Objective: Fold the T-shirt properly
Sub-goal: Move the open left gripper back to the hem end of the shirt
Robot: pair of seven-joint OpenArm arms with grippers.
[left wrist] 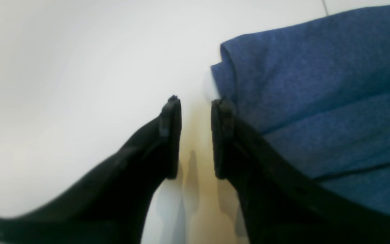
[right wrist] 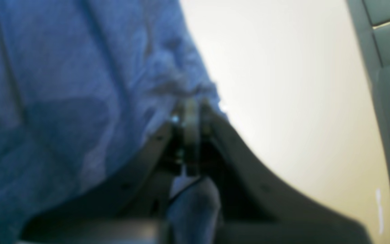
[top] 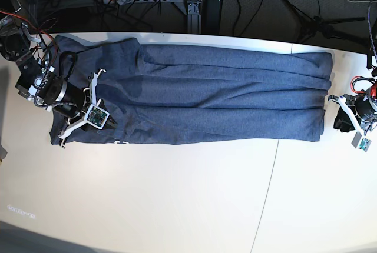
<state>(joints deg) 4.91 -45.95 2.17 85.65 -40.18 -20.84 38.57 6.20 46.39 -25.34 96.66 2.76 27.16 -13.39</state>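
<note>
T-shirt [top: 224,97]: heathered blue-grey knit, seemingly folded into a long band.

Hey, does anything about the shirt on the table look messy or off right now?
The T-shirt is folded into a long band, but creases run along it, and its end by the right claw is rumpled, with fabric bunched at the shut tips. A sliver of white lettering peeks out at its lower edge.
</note>
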